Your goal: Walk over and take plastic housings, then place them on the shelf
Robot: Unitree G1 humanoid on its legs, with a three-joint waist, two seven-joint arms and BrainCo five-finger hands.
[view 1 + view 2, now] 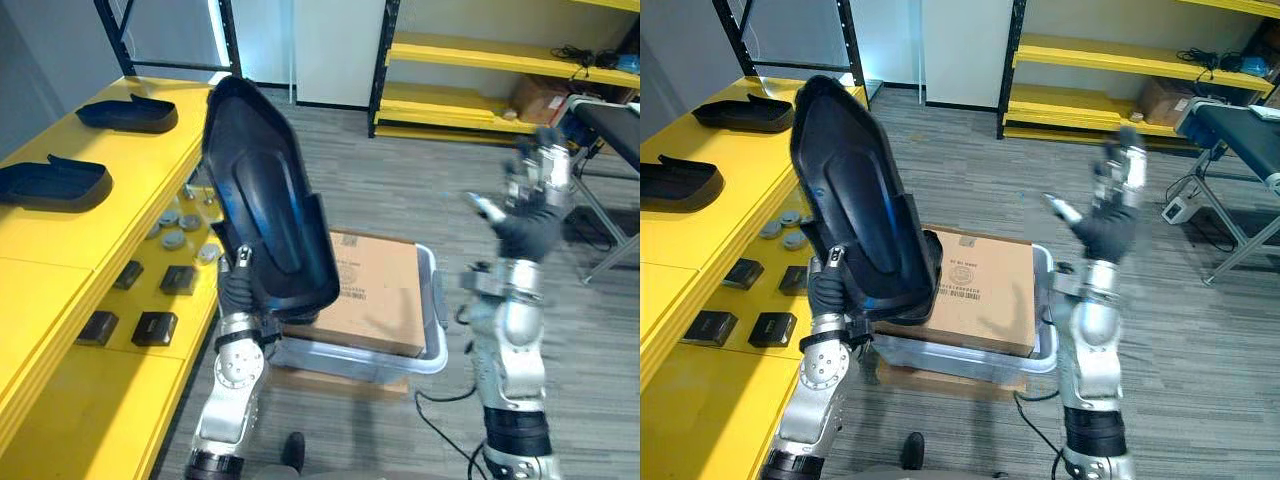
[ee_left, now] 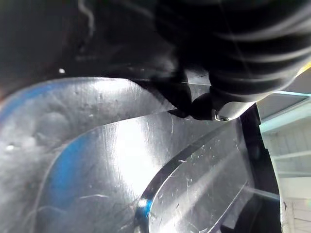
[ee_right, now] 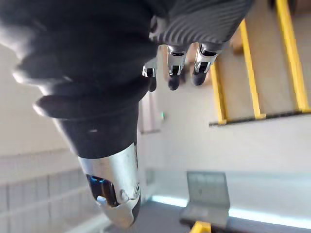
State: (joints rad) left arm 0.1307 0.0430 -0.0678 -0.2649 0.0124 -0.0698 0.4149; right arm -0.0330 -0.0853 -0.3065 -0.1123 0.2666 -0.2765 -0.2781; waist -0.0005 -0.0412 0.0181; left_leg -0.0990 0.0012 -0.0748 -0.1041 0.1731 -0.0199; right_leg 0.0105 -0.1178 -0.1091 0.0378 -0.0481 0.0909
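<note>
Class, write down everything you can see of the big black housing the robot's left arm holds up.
The housing is a large, glossy black plastic shell, long, rounded at the top, squarer below, with a raised panel down its middle and fine scratches. It stands nearly upright in the air beside the yellow shelf, near the box. The left hand supports it at its lower end.
</note>
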